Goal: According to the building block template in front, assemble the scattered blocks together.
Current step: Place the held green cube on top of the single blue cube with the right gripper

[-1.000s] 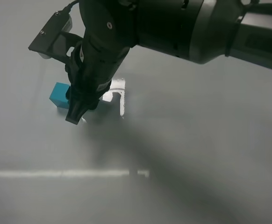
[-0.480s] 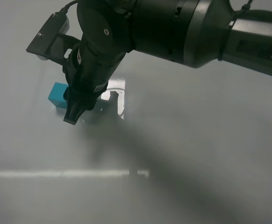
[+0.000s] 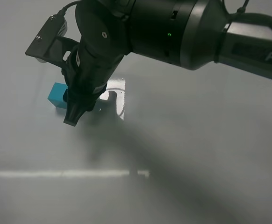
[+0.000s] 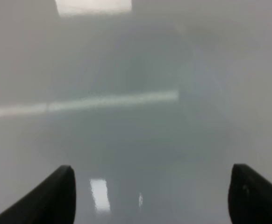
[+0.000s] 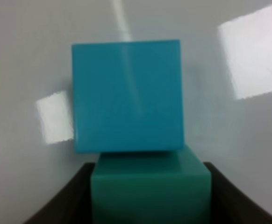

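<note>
While angled steeply downward, the right gripper (image 3: pixel 73 117) clamps the green block (image 5: pixel 150 191).

Colours: two cubes, grey tabletop, black arm.
Noted: teal cube (image 5: pixel 126 95) flat teal-blue, plain, faint pale glare streak; green cube (image 5: pixel 150 186) matte green, unpatterned; tabletop (image 3: pixel 196 154) pale glossy grey, white light patches, one white stripe; right tool (image 3: pixel 73 116) and arm (image 3: pixel 173 28) black, arm showing a small green dot; left tool (image 4: pixel 152 200) dark tips.
</note>
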Controlling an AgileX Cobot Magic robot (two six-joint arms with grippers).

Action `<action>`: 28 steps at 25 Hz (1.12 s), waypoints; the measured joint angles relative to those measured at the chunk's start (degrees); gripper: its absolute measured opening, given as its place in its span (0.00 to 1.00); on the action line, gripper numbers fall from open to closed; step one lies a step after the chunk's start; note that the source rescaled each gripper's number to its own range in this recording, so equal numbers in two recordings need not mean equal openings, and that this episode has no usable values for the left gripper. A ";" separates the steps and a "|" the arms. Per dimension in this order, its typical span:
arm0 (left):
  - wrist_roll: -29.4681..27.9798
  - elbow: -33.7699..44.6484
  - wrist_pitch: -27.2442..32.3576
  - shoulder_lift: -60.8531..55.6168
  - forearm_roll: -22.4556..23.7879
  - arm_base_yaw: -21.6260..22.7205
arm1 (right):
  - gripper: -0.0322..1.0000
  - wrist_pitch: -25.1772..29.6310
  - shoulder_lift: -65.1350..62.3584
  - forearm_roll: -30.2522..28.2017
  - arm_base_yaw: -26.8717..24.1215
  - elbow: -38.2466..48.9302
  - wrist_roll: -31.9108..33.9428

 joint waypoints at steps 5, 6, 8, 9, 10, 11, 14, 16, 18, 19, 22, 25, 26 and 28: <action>0.00 0.00 0.00 0.00 0.00 0.00 | 0.03 0.00 0.05 0.05 0.04 0.00 -0.19; 0.00 0.00 0.00 0.00 0.00 0.00 | 0.03 0.00 0.05 0.05 0.04 0.00 -0.23; 0.00 0.00 0.00 0.00 0.00 0.00 | 0.03 0.00 0.05 0.05 0.04 0.00 -0.31; 0.00 0.00 0.00 0.00 0.00 0.00 | 0.03 0.00 0.05 0.05 0.04 0.00 -0.33; 0.00 0.00 0.00 0.00 0.00 0.00 | 0.03 0.00 0.05 0.05 0.04 0.00 -0.53; 0.00 0.00 0.00 0.00 0.00 0.00 | 0.03 0.00 0.05 0.12 0.04 0.00 -0.78; 0.00 0.00 0.00 0.00 0.00 0.00 | 0.03 0.10 0.05 0.16 0.04 0.00 -1.27; 0.00 0.00 0.00 0.00 0.00 0.00 | 0.03 0.10 0.05 0.16 0.04 0.00 -1.48; 0.00 0.00 0.00 0.00 0.00 0.00 | 0.10 0.17 0.05 0.29 0.04 0.00 -1.13; 0.00 0.00 0.00 0.00 0.00 0.00 | 0.20 0.51 0.07 0.41 0.04 0.00 -0.99; 0.00 0.00 0.00 0.00 0.00 0.00 | 0.50 1.78 0.18 0.58 0.04 0.00 -0.73; 0.00 0.00 0.00 0.00 0.00 0.00 | 0.58 2.82 0.18 1.31 0.04 0.00 -0.25; 0.00 0.00 0.00 0.00 0.00 0.00 | 0.60 2.87 0.18 1.36 0.04 0.00 -0.11; 0.00 0.00 0.00 0.00 0.00 0.00 | 0.61 2.78 -0.01 1.47 0.22 0.00 0.46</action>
